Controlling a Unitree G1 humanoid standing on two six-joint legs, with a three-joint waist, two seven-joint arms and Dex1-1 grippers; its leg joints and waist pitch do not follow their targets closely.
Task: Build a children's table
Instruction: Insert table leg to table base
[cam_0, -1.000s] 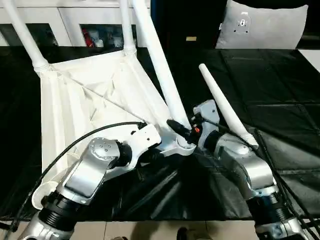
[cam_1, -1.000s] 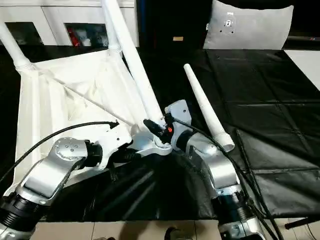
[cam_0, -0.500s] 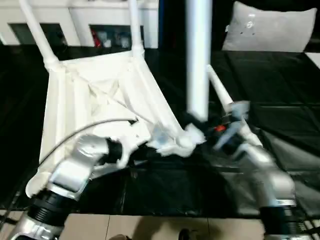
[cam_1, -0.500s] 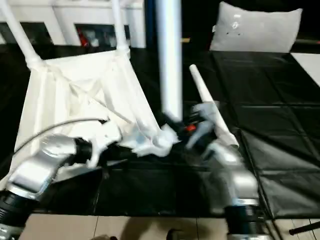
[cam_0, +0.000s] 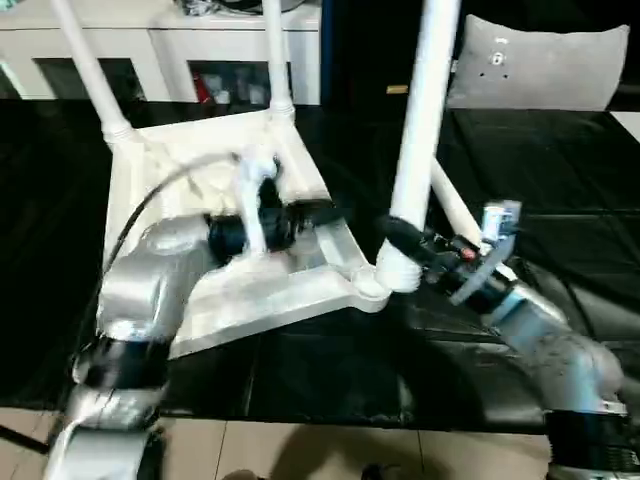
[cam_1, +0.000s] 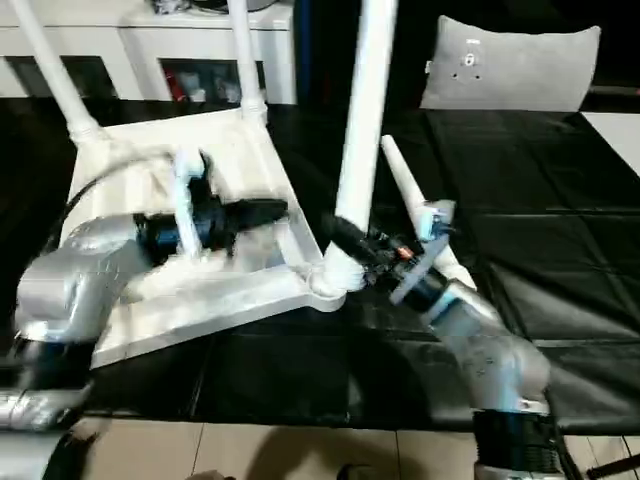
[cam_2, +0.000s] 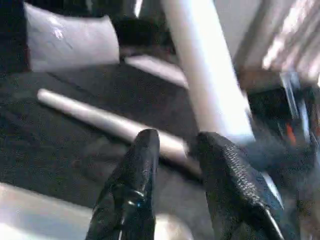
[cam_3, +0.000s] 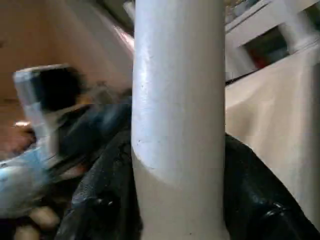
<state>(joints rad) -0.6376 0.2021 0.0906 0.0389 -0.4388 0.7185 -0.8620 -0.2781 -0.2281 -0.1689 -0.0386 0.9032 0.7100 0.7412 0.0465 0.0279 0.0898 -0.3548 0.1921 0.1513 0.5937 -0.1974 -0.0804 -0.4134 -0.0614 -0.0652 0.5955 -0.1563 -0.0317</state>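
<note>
Head views
Top (cam_0: 300, 285): upside down on black mat (cam_0: 560, 180), ribbed underside up, tilted.
Far legs (cam_0: 92, 70): two, standing in far corner sockets.
Near leg (cam_0: 420, 130): almost upright, foot at near right corner socket (cam_0: 372, 290).
Loose leg (cam_1: 415, 205): lying on mat behind right arm.
Right gripper (cam_0: 398, 235): clamped round near leg low down, just above socket.
Left gripper (cam_1: 262, 211): over ribbed underside, pointing toward near leg, apart from it.
Cushion (cam_0: 545, 65): far right, past mat.
Cabinet (cam_0: 180, 40): far left.

Left wrist view
Fingers (cam_2: 142, 165): parted, nothing between.
Near leg (cam_2: 207, 80): rising beyond fingertips.
Loose leg (cam_2: 100, 120): flat on mat.
Cushion (cam_2: 65, 42): at back.

Right wrist view
Near leg (cam_3: 177, 100): upright between fingers (cam_3: 100, 200), both pressed against it.
Top (cam_3: 270, 120): beside leg.
</note>
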